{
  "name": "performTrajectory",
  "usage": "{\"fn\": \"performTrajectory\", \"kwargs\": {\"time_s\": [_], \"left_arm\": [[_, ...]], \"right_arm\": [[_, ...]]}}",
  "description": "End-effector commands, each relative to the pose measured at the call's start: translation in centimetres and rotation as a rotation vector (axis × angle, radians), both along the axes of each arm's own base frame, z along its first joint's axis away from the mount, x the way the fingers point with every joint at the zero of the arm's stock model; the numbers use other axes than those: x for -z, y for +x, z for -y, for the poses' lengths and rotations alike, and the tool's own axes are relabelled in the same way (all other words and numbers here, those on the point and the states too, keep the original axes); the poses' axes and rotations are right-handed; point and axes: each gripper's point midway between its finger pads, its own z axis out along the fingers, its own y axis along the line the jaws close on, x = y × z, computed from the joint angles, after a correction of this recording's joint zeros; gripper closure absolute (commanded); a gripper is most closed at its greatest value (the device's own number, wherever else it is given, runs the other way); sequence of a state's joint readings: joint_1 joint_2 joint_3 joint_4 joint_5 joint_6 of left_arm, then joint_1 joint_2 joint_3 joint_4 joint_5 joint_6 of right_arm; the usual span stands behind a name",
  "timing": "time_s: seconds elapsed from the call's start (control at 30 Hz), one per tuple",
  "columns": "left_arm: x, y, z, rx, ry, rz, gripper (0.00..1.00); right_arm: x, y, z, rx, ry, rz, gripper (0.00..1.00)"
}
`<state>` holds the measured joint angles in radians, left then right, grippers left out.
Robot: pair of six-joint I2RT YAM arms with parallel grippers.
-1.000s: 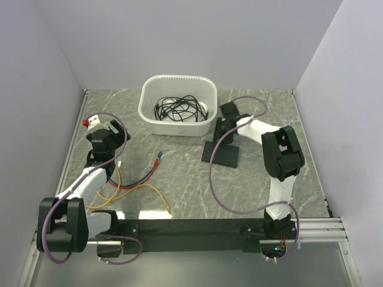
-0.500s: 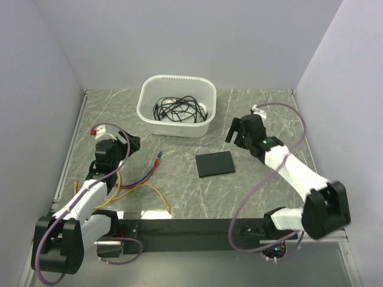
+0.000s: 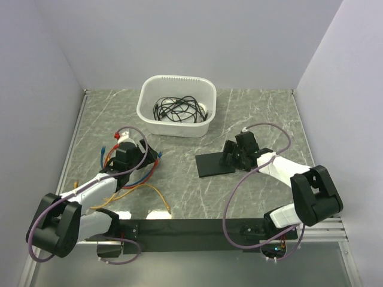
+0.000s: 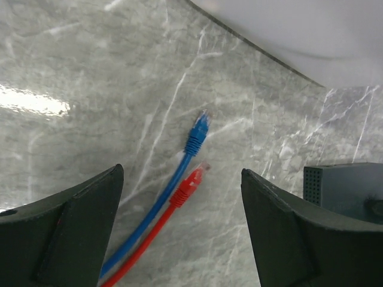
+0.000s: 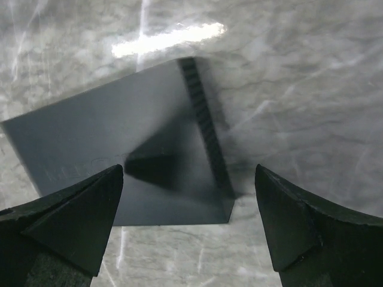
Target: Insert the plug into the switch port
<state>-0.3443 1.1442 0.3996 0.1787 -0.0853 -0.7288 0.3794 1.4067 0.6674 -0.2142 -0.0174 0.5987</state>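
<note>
The left arm reaches low across the lower left of the top view, its forearm nearly level. The left gripper [image 3: 143,156] points toward the frame's centre. In the left wrist view its two black fingers [image 4: 66,230] stand wide apart at the bottom corners, holding nothing. The right arm folds back from the lower right, elbow bent sharply. The right gripper [image 3: 230,156] hangs over the right end of the flat matte-black rectangular switch [image 3: 210,163]. Its jaws are also spread wide and empty, one finger at each bottom corner of the right wrist view.

The switch lies flat on the grey marble-patterned tabletop [image 3: 179,191], right of centre in the top view. Its ribbed edge runs down the right side of the box in the right wrist view. One corner of it shows at the right edge of the left wrist view.

The blue cable plug [image 4: 196,134] and the red cable plug [image 4: 190,182] lie side by side on the table. Both appear at the centre of the left wrist view, ahead of the left fingers, the blue one reaching a little farther up the frame. Both are well apart from the switch.

A white plastic tub with rounded corners [image 3: 175,128] sits at upper centre, holding a tangle of thin black cables [image 3: 179,109]. Orange cables [image 3: 152,190] curl under the left arm, and a glossy purple cable loops along each arm.
</note>
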Motion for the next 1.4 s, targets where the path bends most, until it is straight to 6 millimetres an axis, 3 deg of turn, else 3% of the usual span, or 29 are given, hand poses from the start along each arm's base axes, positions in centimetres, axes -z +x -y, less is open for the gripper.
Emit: {"fn": "performTrajectory", "kwargs": {"time_s": [0.0, 0.2, 0.33, 0.53, 0.73, 1.0, 1.17, 1.37], "left_arm": [[-1.6, 1.0, 0.6, -0.04, -0.025, 0.008, 0.15], [-0.6, 0.1, 1.9, -0.011, 0.01, -0.011, 0.2], [0.6, -0.3, 2.5, 0.005, 0.033, -0.044, 0.22], [0.6, -0.2, 3.0, 0.01, 0.041, -0.054, 0.24], [0.5, 0.2, 2.4, -0.013, 0.092, -0.058, 0.34], [1.2, 0.3, 2.2, -0.01, 0.231, -0.103, 0.34], [1.4, 0.5, 2.7, -0.001, 0.327, -0.13, 0.35], [2.3, 0.5, 3.2, -0.003, 0.426, -0.159, 0.38]], "right_arm": [[-0.8, 0.8, -3.0, -0.06, 0.117, 0.041, 0.03], [0.0, 0.1, -5.8, -0.115, 0.172, 0.016, 0.03], [-1.1, 0.6, -9.4, -0.169, 0.239, 0.02, 0.04], [-2.5, 1.9, -12.7, -0.214, 0.288, 0.027, 0.05], [-2.4, 2.0, -10.8, -0.161, 0.214, 0.078, 0.05], [-4.4, 1.3, -7.7, -0.117, 0.124, 0.156, 0.05], [-5.4, 1.0, -7.4, -0.122, 0.131, 0.182, 0.05], [-4.9, 0.9, -7.0, -0.119, 0.109, 0.18, 0.05]]}}
